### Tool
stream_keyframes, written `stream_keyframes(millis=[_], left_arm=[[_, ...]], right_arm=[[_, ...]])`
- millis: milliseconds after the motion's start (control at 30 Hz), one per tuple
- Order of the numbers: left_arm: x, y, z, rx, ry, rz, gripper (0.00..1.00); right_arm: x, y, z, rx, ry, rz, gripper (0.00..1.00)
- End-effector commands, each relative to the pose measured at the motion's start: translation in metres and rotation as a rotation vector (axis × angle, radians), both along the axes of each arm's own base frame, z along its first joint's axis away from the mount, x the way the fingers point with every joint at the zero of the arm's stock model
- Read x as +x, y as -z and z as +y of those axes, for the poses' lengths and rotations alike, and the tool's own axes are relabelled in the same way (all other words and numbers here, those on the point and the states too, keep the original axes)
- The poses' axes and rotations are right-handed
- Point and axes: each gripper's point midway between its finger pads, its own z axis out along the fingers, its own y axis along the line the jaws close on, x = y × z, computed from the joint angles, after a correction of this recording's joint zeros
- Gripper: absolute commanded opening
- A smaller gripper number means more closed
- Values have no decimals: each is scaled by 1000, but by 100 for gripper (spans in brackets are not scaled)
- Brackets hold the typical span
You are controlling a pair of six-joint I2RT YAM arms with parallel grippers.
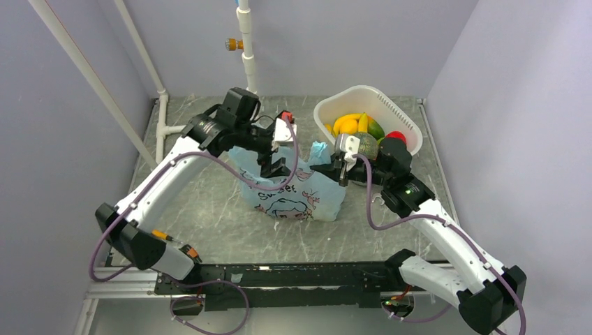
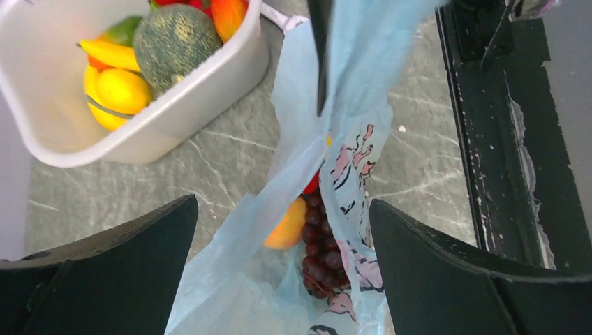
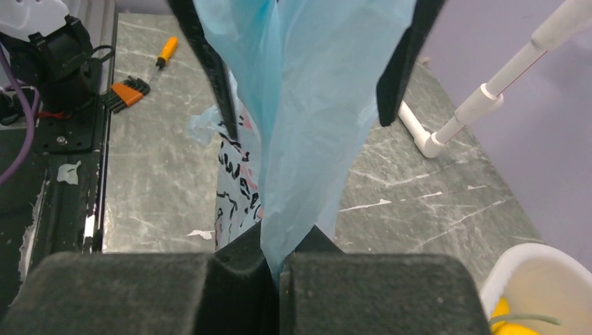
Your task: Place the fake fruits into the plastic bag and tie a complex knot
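Note:
The light-blue plastic bag (image 1: 300,192) with dark print lies mid-table, its upper film pulled up. My right gripper (image 3: 279,269) is shut on a strip of that film (image 3: 307,125), seen in the top view at the bag's right corner (image 1: 340,167). My left gripper (image 2: 283,258) hangs open over the bag mouth, its fingers (image 2: 105,265) wide on either side of the film without pinching it. Inside the bag lie dark purple grapes (image 2: 321,244), an orange fruit (image 2: 287,227) and a bit of red. More fake fruits (image 1: 356,125), among them a green melon (image 2: 174,42), sit in the basket. No knot shows.
The white slotted basket (image 1: 349,94) stands at the back right, just behind my right wrist. White pipes (image 1: 248,49) run up the back and left. A screwdriver (image 3: 166,52) and hex keys (image 3: 129,91) lie near the front left by the black base rail (image 1: 279,276).

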Motion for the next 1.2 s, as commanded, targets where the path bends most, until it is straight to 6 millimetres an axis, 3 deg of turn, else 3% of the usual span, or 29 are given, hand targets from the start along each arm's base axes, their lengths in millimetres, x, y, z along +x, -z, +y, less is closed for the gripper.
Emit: stream_keyframes(millis=[0, 67, 167, 300, 367, 467, 600, 667, 700, 833, 1033, 1167], left_arm=[[15, 4, 1, 54, -5, 49, 99], [-5, 2, 2, 54, 57, 173, 100], [-32, 18, 2, 61, 107, 320, 96], [-29, 36, 2, 52, 46, 314, 91], [-21, 45, 6, 79, 9, 268, 83], [-10, 57, 16, 103, -73, 189, 56], [-15, 70, 28, 100, -150, 40, 12], [-31, 84, 27, 125, -121, -23, 0], [-38, 94, 27, 142, -110, -40, 0], [-52, 142, 32, 234, -99, -12, 0], [-73, 214, 39, 369, -69, -5, 0], [-95, 245, 43, 443, -16, 22, 0]], right_arm=[[-3, -5, -5, -12, -10, -72, 0], [0, -6, -7, -9, 10, -65, 0], [6, -9, -8, 7, 41, -51, 0], [18, -12, -15, 31, 94, -3, 0], [24, -11, -21, 43, 127, 42, 0], [37, -10, -27, 84, 182, 132, 0], [54, -4, -23, 160, 237, 339, 0], [60, 4, -14, 192, 224, 454, 0], [63, 9, -10, 210, 223, 510, 0], [77, 49, 6, 206, 227, 727, 0], [98, 146, 12, 5, 316, 810, 0], [106, 189, 24, -70, 309, 839, 0]])
